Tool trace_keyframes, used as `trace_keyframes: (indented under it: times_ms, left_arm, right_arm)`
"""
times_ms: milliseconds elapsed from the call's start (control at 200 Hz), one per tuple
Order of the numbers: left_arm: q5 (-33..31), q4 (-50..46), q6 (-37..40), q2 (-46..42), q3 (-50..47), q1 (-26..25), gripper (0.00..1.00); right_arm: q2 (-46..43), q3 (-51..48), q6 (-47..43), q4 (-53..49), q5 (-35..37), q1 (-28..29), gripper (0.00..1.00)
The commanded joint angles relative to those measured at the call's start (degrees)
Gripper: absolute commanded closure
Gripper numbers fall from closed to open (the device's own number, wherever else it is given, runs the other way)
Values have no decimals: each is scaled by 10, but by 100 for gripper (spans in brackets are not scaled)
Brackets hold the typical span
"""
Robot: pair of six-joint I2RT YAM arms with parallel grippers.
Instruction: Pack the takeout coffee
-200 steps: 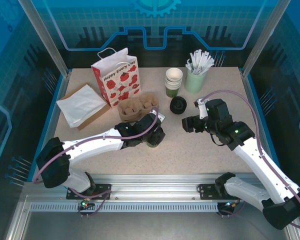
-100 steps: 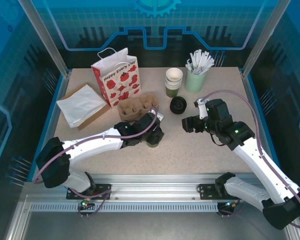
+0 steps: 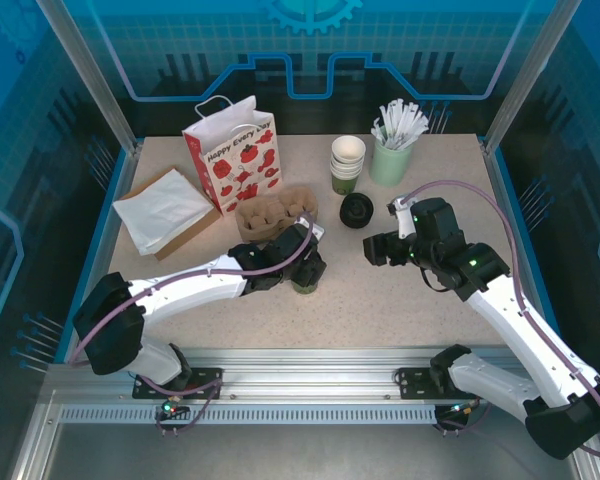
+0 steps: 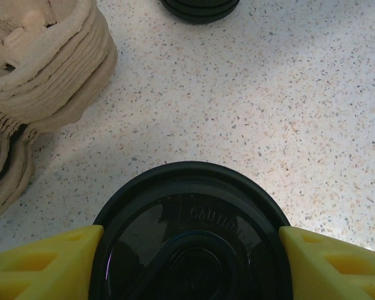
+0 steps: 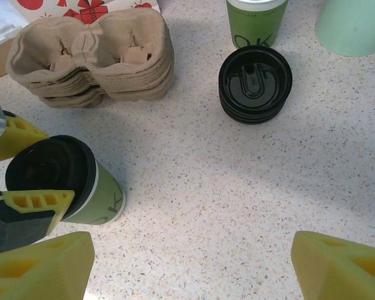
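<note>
Stacked pulp cup carriers (image 3: 275,213) sit near a stack of black lids (image 3: 357,210).

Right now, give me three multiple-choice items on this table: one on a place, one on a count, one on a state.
1. Where is the stack of black lids? A. In the gift bag. B. On the table, near side of the nested cups. C. On the pulp carriers.
2. How many cups wear a lid? A. One. B. Two. C. Three.
3. How stands the right pincer? A. Shut on a lid. B. Shut on a carrier. C. Open, empty.

1 B: the lids lie on bare tabletop by the nested cups' base.
2 A: just the takeout coffee, between the fingers of the left pincer, is capped.
3 C: its fingers stand wide apart, nothing between them.
</note>
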Motion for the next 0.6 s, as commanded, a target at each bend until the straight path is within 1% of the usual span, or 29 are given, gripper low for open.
trace_keyframes:
  times_ms: [0, 325, 440, 595]
  left_arm:
    - [11, -6, -12, 15, -19, 3, 32]
    - [15, -12, 5, 14, -23, 4, 32]
    - [32, -24, -4, 17, -29, 4, 36]
    - [68, -65, -29, 25, -38, 4, 41]
  right_arm:
    - [0, -3, -6, 4, -6, -6, 16]
    - [2, -5, -4, 6, -10, -6, 16]
    - [0, -6, -5, 3, -7, -6, 16]
    - [-2, -7, -5, 2, -4, -6, 16]
